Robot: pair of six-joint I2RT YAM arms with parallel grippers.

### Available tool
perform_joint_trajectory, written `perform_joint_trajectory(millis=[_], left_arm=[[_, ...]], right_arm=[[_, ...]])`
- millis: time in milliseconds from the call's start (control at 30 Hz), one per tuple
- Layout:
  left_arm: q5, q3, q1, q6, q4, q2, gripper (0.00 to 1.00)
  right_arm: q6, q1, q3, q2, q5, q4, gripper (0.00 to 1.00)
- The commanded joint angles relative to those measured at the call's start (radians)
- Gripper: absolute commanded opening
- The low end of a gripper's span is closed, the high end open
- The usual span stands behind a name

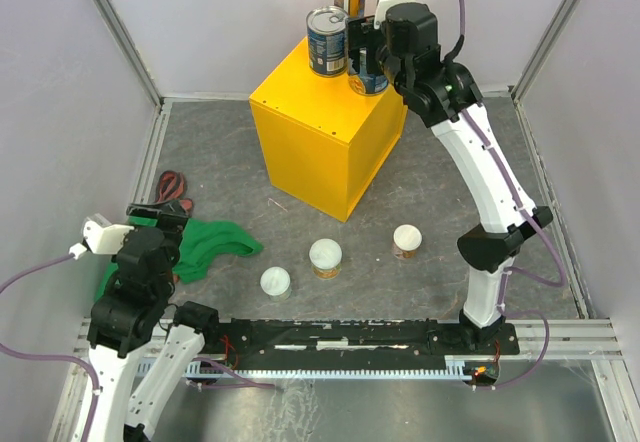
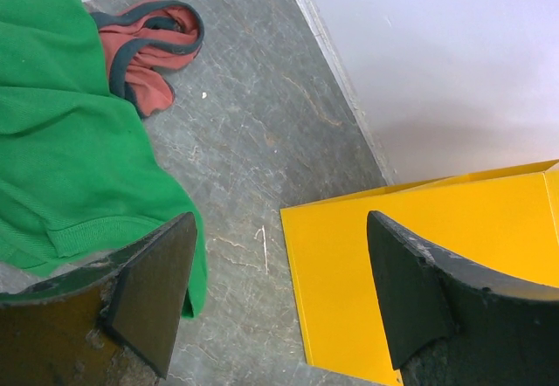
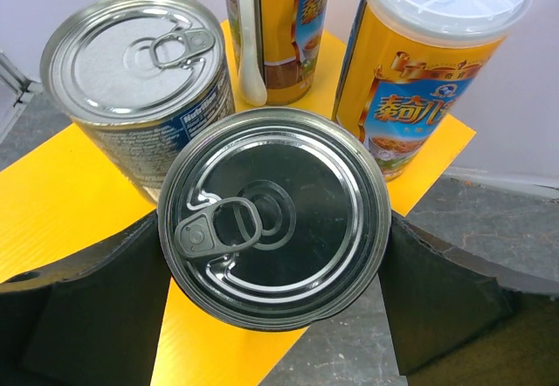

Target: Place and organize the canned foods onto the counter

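Round ribbed-lid can (image 3: 275,220), boxy yellow counter (image 3: 61,203)

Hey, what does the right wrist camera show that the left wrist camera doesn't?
Only the right wrist: four cans, a silver-topped can between the right gripper's fingers, another silver-topped can, two orange-labelled cans. Only the left wrist: green cloth, red cloth, the open left gripper. Both: the yellow counter and grey tabletop.

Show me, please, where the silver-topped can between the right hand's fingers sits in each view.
Top external: the can at the yellow counter's right top edge.
Left wrist: not in it.
Right wrist: the can fills the centre, pull-tab top up.
Shared landmark: the yellow counter, in all three.
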Motion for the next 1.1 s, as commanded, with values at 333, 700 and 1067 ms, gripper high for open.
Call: perform_joint_trajectory(millis=[333,700,1067], left_arm=[[0.091,0.002,-0.002,0.028,0.027,-0.045,0.83],[0.050,0.032,-0.003,0.060,-0.021,-0.074,0.83],[0.000,0.032,-0.003,0.103,-0.032,-0.102,0.84]], right_arm=[[0.034,-0.009,-0.175,-0.089,0.038,0.267,0.09],[0.046,-0.010,-0.222,-0.087,0.020,0.277,0.32],[0.019,-0.010,-0.198,-0.050,0.019,0.274,0.39]])
